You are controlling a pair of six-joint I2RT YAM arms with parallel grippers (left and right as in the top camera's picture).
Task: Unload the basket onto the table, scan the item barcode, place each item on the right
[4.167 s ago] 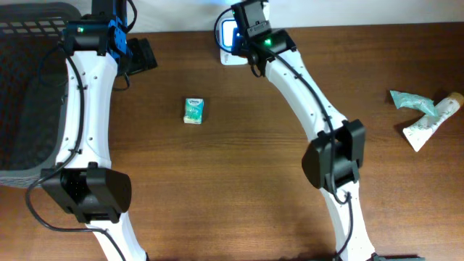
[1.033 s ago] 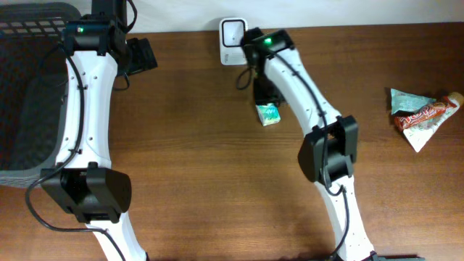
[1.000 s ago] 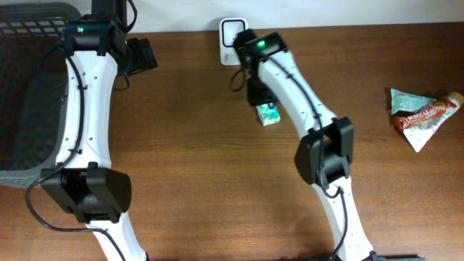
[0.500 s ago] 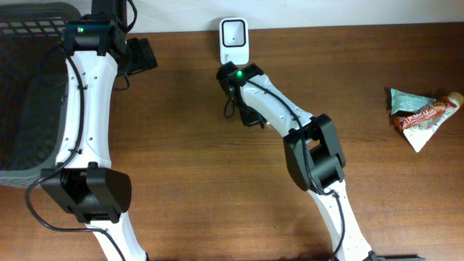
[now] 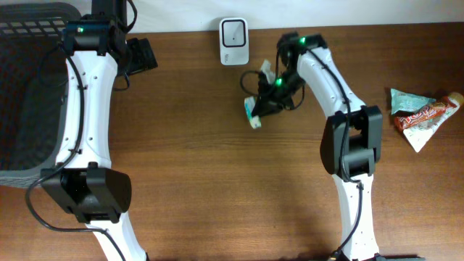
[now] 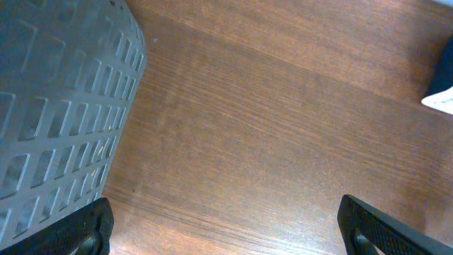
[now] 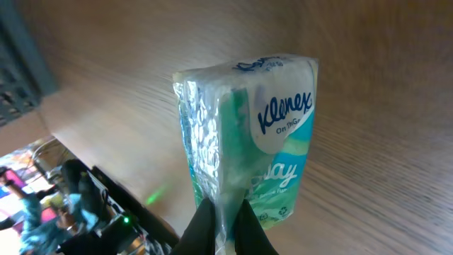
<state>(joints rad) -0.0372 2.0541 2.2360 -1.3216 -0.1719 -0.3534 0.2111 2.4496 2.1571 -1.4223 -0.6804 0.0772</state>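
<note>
Basket (image 5: pixel 22 94) blocks left; scanner (image 5: pixel 234 41) at rear; table (image 5: pixel 181 181) bare between.

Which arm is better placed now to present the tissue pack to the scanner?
Right. Its pincer is shut on the tissue pack, not far from the scanner. The left pincer is open and empty, beside the basket.

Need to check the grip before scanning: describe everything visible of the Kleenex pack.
The Kleenex pack is a small soft pocket pack in shiny, crinkled plastic film, teal and green, with a white label in blue lettering. The right gripper is shut on its thin edge at one end. It is tilted over the wooden table; no barcode shows.
</note>
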